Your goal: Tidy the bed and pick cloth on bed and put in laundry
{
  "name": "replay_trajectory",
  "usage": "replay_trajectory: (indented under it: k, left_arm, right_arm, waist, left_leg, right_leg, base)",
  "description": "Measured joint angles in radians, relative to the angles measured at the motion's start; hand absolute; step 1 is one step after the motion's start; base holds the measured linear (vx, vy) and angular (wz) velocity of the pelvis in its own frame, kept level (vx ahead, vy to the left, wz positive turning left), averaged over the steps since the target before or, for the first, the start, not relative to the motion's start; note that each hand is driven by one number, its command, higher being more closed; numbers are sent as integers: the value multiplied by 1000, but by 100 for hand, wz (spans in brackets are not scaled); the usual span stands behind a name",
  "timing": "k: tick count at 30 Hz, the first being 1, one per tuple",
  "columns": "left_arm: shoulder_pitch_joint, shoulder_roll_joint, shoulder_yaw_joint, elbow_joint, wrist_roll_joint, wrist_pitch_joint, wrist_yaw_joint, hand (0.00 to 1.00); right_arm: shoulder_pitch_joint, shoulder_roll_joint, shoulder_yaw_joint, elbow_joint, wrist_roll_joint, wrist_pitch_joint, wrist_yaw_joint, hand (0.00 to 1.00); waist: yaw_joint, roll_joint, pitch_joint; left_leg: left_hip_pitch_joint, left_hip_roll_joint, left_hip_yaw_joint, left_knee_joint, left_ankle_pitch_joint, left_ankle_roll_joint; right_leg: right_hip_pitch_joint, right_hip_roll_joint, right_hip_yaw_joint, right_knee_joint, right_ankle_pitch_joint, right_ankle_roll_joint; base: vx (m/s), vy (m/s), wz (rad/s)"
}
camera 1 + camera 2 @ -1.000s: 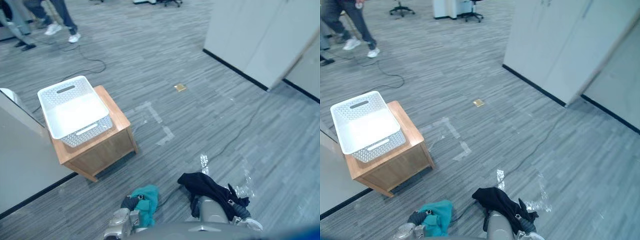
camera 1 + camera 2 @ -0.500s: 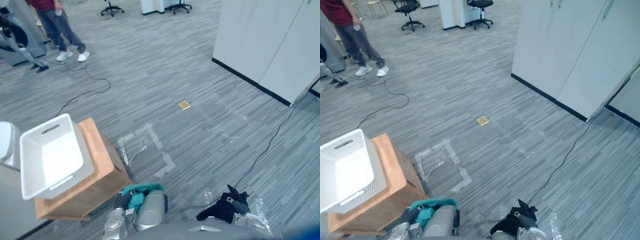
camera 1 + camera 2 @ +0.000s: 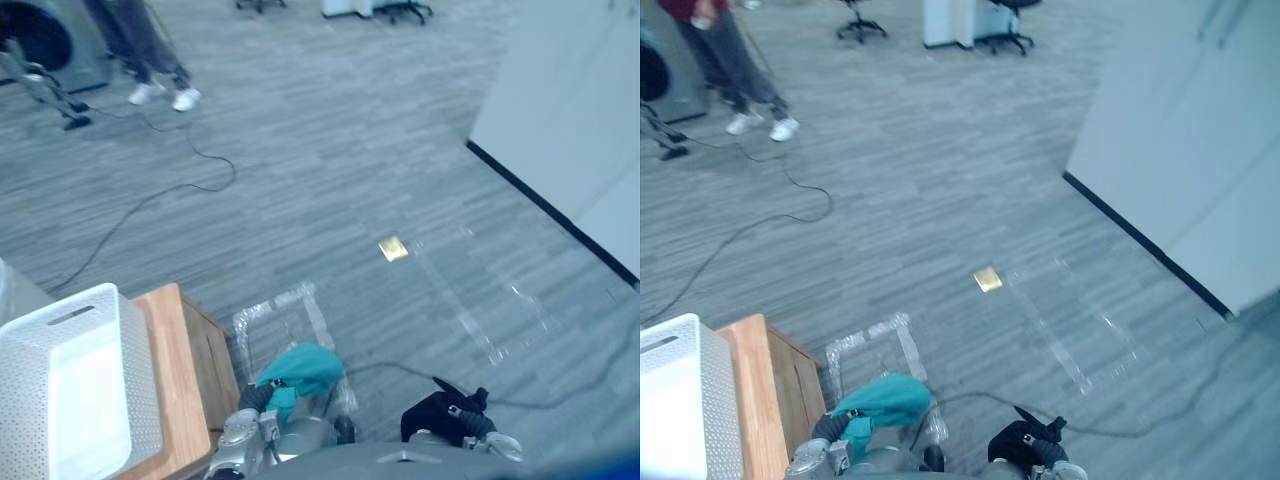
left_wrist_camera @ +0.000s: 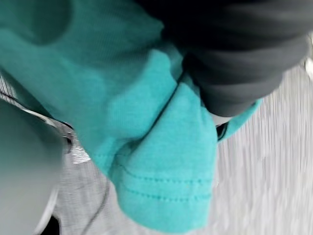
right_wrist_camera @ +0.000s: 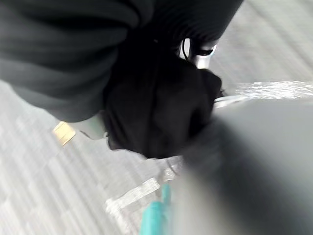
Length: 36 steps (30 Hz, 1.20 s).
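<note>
My left hand (image 3: 258, 400) is low in the eye views, shut on a bunched teal cloth (image 3: 305, 366) that hangs over the floor. Its wrist view shows the teal cloth (image 4: 161, 161) draped past the dark cover (image 4: 230, 63). My right hand (image 3: 472, 425) is shut on a black cloth (image 3: 435, 413), seen close as a dark bundle (image 5: 156, 112) in the right wrist view. The white perforated laundry basket (image 3: 40, 400) stands on a small wooden table (image 3: 180, 370) at the lower left, just left of the teal cloth.
Grey carpet floor with taped marks (image 3: 300, 300) and a brass floor plate (image 3: 392, 248). A cable (image 3: 150, 195) trails across the floor. A person (image 3: 735, 60) stands at the far left. White cabinets (image 3: 1200, 150) line the right side.
The camera has swung, so the basket and table now sit lower and closer at the left. Both hands still hold their cloths; the teal cloth shows higher, nearer the table.
</note>
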Motion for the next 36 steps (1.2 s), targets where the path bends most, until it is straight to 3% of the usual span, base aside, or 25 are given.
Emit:
replay_trajectory:
  k: [2, 4, 6, 7, 8, 9, 12, 13, 14, 16, 17, 19, 20, 21, 22, 23, 24, 25, 26, 29, 31, 33, 34, 36]
  left_arm:
    - [-12, -1, -23, -7, -28, 10, 18, 100]
    - [-18, -6, -21, -5, -23, 24, 26, 100]
    - [-11, -9, 8, -5, -13, 37, 41, 100]
    - [-4, -9, 32, -5, -13, 44, 42, 100]
    - [12, -5, 74, -6, -14, 53, 58, 100]
    - [31, -25, 95, -8, -15, 60, 72, 100]
    - [44, -49, 142, -10, -18, 60, 88, 100]
    - [43, -57, 188, -19, -18, 55, 100, 100]
    - [43, -62, 204, -25, -18, 50, 104, 100]
    - [54, -73, 239, -74, -14, 39, 107, 100]
    - [69, -71, 245, -92, -12, 34, 106, 100]
    - [91, -70, 243, -91, -14, 22, 110, 100]
    - [106, -69, 237, -85, -14, 21, 118, 100]
    - [113, -67, 230, -83, -14, 21, 120, 100]
    - [130, -66, 214, -74, -14, 21, 120, 100]
    - [134, -57, 212, -52, -14, 19, 120, 100]
    - [129, -55, 213, -40, -14, 18, 120, 100]
    - [139, -39, 212, -34, -13, 15, 121, 100]
    - [148, -34, 215, -28, -13, 12, 120, 100]
    - [151, -22, 210, -4, -13, -1, 119, 100]
    - [151, -18, 202, -2, -11, -6, 120, 100]
    - [155, 3, 149, 2, 15, -8, 119, 100]
    - [154, 12, 134, 2, 26, -8, 119, 100]
    - [149, 37, 97, 2, 56, -8, 122, 100]
  right_arm:
    - [21, 4, 0, -30, 1, -12, -4, 100]
    - [38, 5, 4, -30, 4, -7, -3, 100]
    - [72, 28, 23, -25, 3, -4, -1, 100]
    - [75, 35, 34, -25, 4, -3, -2, 100]
    - [74, 32, 50, -22, 2, -2, -1, 100]
    - [62, 16, 56, -20, 3, -1, -1, 100]
    - [48, -11, 103, -20, 3, 10, 0, 100]
    - [33, -15, 126, -23, 2, 17, 4, 100]
    - [31, -16, 129, -28, 1, 20, 6, 100]
    - [21, -30, 164, -49, 5, 28, 11, 100]
    - [20, -40, 183, -48, 7, 30, 20, 100]
    - [9, -47, 188, -49, 7, 32, 39, 100]
    - [-4, -49, 186, -47, 5, 33, 47, 100]
    - [-8, -50, 182, -45, 4, 32, 50, 100]
    - [-12, -51, 162, -27, 4, 29, 58, 100]
    - [-18, -54, 142, -4, 3, 28, 59, 100]
    - [-24, -48, 132, 12, 3, 27, 59, 100]
    - [-27, -32, 120, 33, 3, 24, 65, 100]
    - [-35, -17, 117, 34, 3, 14, 65, 100]
    - [-53, -7, 117, 46, 4, 7, 73, 100]
    - [-59, -5, 119, 51, 4, 8, 76, 100]
    - [-58, 2, 122, 50, 6, 6, 81, 100]
    - [-58, 4, 124, 50, 9, 3, 81, 100]
    - [-65, 7, 151, 45, 23, -20, 73, 100]
  waist:
    - [-1, -3, -8]
    - [-13, -4, -12]
    - [-7, -27, -12]
    - [-4, -41, -19]
    - [4, -51, -29]
    - [7, -27, -34]
    - [8, -10, -39]
    - [15, -10, -32]
    - [18, -9, -18]
    - [28, -5, 28]
    - [50, 2, 27]
    - [59, 11, 28]
    - [58, 17, 24]
    - [55, 19, 24]
    - [47, 31, 16]
    - [43, 29, 12]
    - [43, 17, 12]
    - [55, -15, 3]
    - [61, -30, -1]
    - [67, -41, -8]
    - [71, -34, -12]
    - [68, -35, -17]
    - [68, -38, -17]
    - [57, -48, -13]
  left_leg:
    - [41, 0, -140, -26, -8, -7]
    - [54, 20, -275, -19, -35, -15]
    - [64, 26, -433, 36, -100, -56]
    - [64, 21, -460, 64, -128, -66]
    - [67, 33, -477, 121, -183, -92]
    - [66, 77, -404, 145, -192, -116]
    - [54, 138, -287, 187, -163, -170]
    - [-31, 155, -213, 352, -131, -224]
    - [-77, 170, -169, 461, -105, -251]
    - [-211, 275, 27, 742, -106, -258]
    - [-253, 328, 142, 780, -107, -259]
    - [-270, 382, 325, 699, -110, -250]
    - [-259, 392, 437, 572, -103, -240]
    - [-247, 388, 489, 492, -86, -222]
    - [-227, 370, 577, 327, -15, -167]
    - [-208, 339, 609, 258, -25, -85]
    - [-203, 316, 609, 235, -15, -85]
    - [-196, 261, 608, 170, 6, -75]
    - [-195, 223, 586, 131, 16, -70]
    - [-182, 135, 520, 48, 26, -55]
    - [-155, 92, 470, -8, 29, -55]
    - [-89, 46, 402, -82, 40, -61]
    - [-72, 35, 377, -94, 45, -55]
    - [-18, 28, 285, -122, 47, -54]
  right_leg:
    - [-120, 14, 42, -148, -49, 6]
    - [-163, 56, 135, -412, -35, 15]
    - [-149, 86, 346, -711, 51, 50]
    - [-140, 84, 378, -754, 73, 56]
    - [-116, 80, 374, -737, 180, 111]
    - [-111, 83, 297, -671, 132, 59]
    - [-51, 72, 169, -632, 61, -2]
    - [25, 67, 92, -678, 45, -16]
    - [73, 69, 51, -714, 43, -18]
    - [225, 91, -63, -794, 31, -34]
    - [277, 95, -106, -828, 24, -25]
    - [330, 94, -157, -866, 27, -4]
    - [345, 92, -182, -887, 30, 9]
    - [351, 91, -198, -895, 31, 16]
    - [356, 94, -233, -898, 23, 35]
    - [359, 89, -253, -895, 15, 51]
    - [362, 72, -267, -893, 12, 58]
    - [363, 53, -288, -899, 16, 65]
    - [368, 37, -310, -908, 18, 68]
    - [380, -4, -323, -890, 15, 72]
    - [376, -38, -321, -811, 15, 72]
    - [296, -130, -268, -509, 32, 61]
    - [262, -151, -227, -413, 54, 39]
    - [137, -142, -99, -168, -3, 65]
  base:
    - [-404, 110, 186]
    - [-379, 78, 219]
    - [-233, -29, 211]
    - [57, -192, 167]
    - [324, -225, 147]
    - [430, -218, 145]
    - [402, -148, 142]
    - [216, -76, 149]
    - [119, -18, 176]
    - [-63, 21, 154]
    - [-17, -84, 113]
    - [108, -94, 72]
    - [133, 10, 65]
    - [99, 88, 79]
    - [89, 149, 95]
    - [133, 167, 93]
    - [175, 140, 68]
    - [208, 98, 49]
    - [200, 109, 69]
    - [181, 141, 74]
    - [160, 214, 78]
    - [142, 222, 93]
    - [110, 157, 97]
    - [23, 101, 109]
